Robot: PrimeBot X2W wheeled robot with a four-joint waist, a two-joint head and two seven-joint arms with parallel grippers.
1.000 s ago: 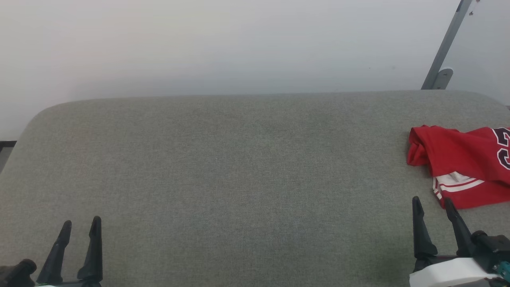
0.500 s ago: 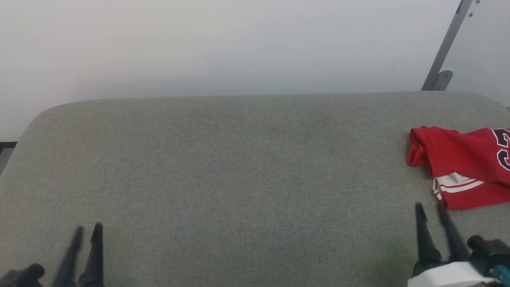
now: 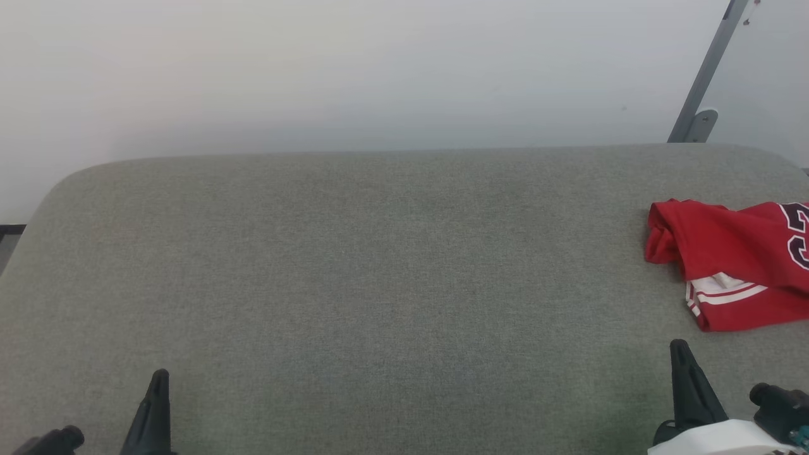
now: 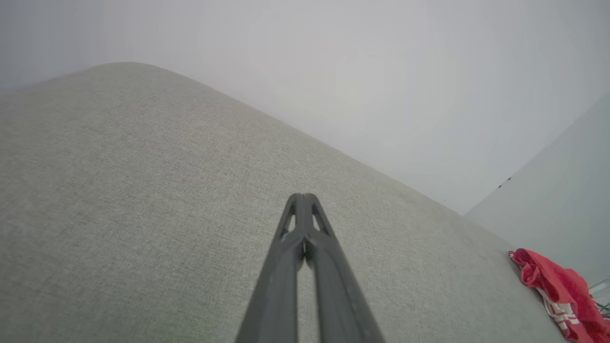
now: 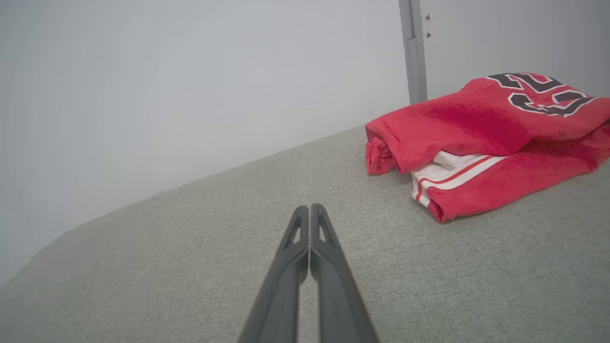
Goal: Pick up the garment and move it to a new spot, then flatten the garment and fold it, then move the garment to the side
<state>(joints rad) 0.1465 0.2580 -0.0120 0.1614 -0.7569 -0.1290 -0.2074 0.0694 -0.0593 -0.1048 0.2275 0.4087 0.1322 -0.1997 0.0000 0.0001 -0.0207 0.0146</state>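
Note:
The garment [image 3: 733, 259] is a red jersey lying folded in a bundle at the right edge of the grey cushioned surface [image 3: 379, 284], with white striped trim and part of a dark number showing. In the right wrist view the garment [image 5: 481, 138] sits ahead and to the right of my right gripper [image 5: 310, 207], which is shut and empty. The right gripper [image 3: 678, 346] stands below the garment at the lower right, apart from it. At the lower left my left gripper [image 3: 160, 376] is shut on nothing. The left wrist view has the left gripper [image 4: 300, 196] closed over bare fabric, the garment [image 4: 557, 290] far right.
A pale wall [image 3: 379, 69] rises behind the cushion's rounded far edge. A grey metal strut [image 3: 705, 76] leans at the back right, just beyond the garment. The wide grey cushion stretches between both grippers.
Both grippers have gone from open to shut and have drawn back toward the bottom of the head view. The garment has not moved.

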